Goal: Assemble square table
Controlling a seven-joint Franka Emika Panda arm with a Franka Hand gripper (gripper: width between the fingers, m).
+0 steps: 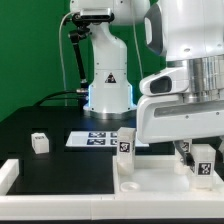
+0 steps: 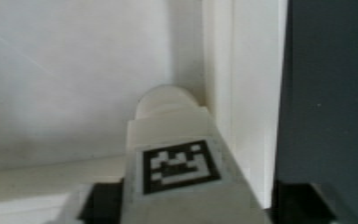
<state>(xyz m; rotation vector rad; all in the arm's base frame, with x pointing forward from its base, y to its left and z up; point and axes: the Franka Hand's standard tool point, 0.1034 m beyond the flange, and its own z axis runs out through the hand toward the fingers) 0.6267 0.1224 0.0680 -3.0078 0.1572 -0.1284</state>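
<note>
Nearest the camera, the square panel (image 1: 152, 178) (image 2: 51, 90) lies on the black table (image 1: 60, 160), at the exterior view's right. The gripper (image 1: 202, 158) (image 2: 197, 205) is low over the panel's right part. Its fingers (image 2: 105, 205) are narrowed onto an upright leg (image 1: 203, 166) (image 2: 179, 165), tag outward, beside the panel's raised rim. The wrist view does not show whether the leg's tip is touching the panel. A second leg (image 1: 126, 143) stands at the panel's left corner. Farther back lie the marker board (image 1: 95, 139) and, well apart to the left, another leg (image 1: 40, 142).
</note>
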